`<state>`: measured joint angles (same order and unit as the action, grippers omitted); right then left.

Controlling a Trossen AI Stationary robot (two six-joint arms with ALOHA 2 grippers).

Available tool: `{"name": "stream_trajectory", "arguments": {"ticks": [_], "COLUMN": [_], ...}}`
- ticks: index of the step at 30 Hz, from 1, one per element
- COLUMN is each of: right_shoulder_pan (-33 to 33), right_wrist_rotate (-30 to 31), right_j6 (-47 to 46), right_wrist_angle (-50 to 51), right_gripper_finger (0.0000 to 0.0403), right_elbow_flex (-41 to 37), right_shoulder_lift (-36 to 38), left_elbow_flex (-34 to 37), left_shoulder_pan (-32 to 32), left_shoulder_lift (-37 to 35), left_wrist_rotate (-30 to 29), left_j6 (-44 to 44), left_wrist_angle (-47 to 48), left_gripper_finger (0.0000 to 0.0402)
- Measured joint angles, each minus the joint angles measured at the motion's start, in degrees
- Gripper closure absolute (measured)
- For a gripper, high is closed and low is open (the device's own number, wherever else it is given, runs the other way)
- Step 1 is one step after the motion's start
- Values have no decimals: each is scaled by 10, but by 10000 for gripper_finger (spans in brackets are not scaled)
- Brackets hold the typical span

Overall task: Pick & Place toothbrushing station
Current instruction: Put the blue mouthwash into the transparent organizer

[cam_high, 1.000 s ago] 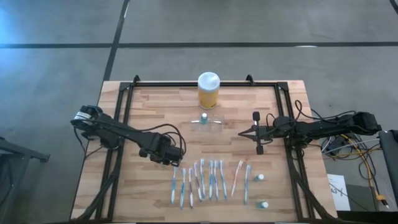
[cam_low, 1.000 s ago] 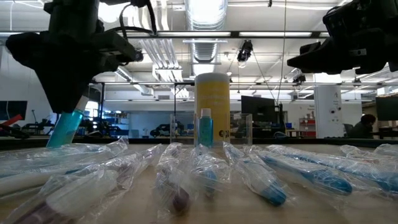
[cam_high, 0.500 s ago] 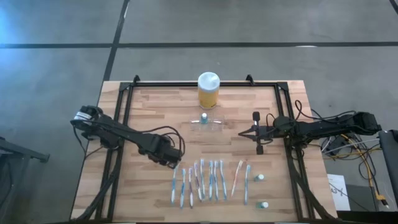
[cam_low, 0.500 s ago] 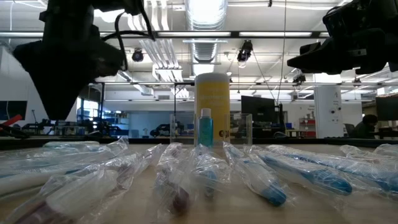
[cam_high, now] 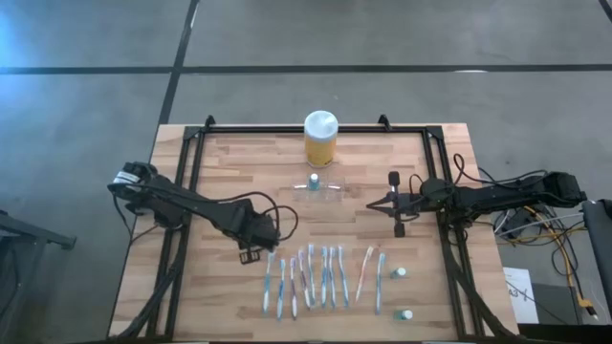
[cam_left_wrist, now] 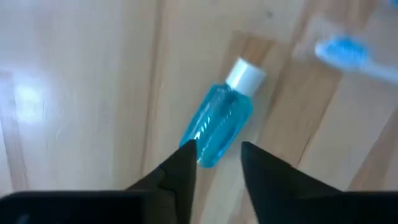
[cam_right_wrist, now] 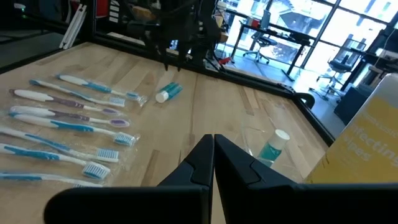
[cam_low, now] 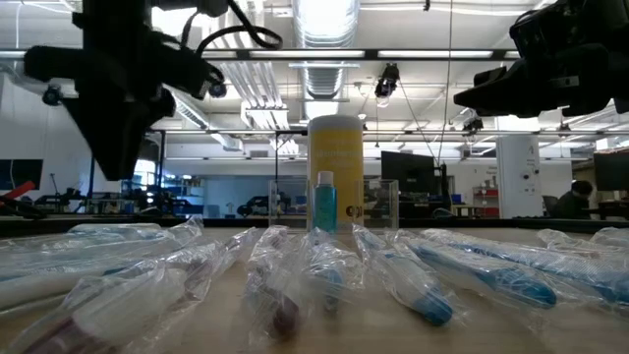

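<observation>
A: Where does the left gripper (cam_high: 251, 253) stand?

B: Low over the near left part of the tabletop (cam_high: 229, 162), just beside the row of wrapped toothbrushes (cam_high: 320, 277); its fingers (cam_left_wrist: 180, 171) are parted and hold nothing; a small blue bottle (cam_left_wrist: 217, 121) lies on its side on the wood right ahead of them, white cap pointing away.

A: And the toothbrushing station (cam_high: 316, 189)?

B: Mid-table, just in front of the yellow jar (cam_high: 320, 137), well apart from that gripper; a second blue bottle (cam_low: 324, 202) stands upright inside it.

A: So the step in hand is picking up the lying bottle?

B: That is my reading; to do it well, I would come straight down so the fingers straddle the body across its narrow width, not the cap; the body is round and smooth, so a skewed or one-sided touch would likely roll it off toward the toothbrushes.

A: How hard to squeeze?

B: Gently; the plastic looks thin; clamp near the middle so it hangs level, then lift clear before swinging toward the station.

A: The right gripper (cam_right_wrist: 213, 138)?

B: Waiting at the right of the tabletop, fingers pressed together and empty; it is near the station, so the carry should approach from the left side.
</observation>
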<state>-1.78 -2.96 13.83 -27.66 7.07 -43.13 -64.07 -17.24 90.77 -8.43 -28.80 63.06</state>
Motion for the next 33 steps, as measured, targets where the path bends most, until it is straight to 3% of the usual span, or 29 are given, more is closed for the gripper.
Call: {"name": "stream_trajectory", "arguments": {"ticks": [8, 12, 27, 33], "right_shoulder_pan": [0, 0, 0, 0], "right_wrist_rotate": [0, 0, 0, 0], "right_j6": [-32, -43, -54, -53], "right_wrist_angle": [-3, -3, 5, 5], "right_gripper_finger": [394, 394, 394, 394], "right_elbow_flex": [0, 0, 0, 0], "right_shoulder_lift": [0, 0, 0, 0], "left_elbow_flex": [62, 96, 137, 163], "left_shoulder_pan": [25, 27, 27, 27], "left_shoulder_lift": [1, 1, 1, -1], "left_wrist_rotate": [19, 19, 13, 29], "left_j6": [42, 49, 114, 108], "left_wrist_angle": [-7, -49, -140, -173], "left_gripper_finger": [132, 96, 98, 130]}}
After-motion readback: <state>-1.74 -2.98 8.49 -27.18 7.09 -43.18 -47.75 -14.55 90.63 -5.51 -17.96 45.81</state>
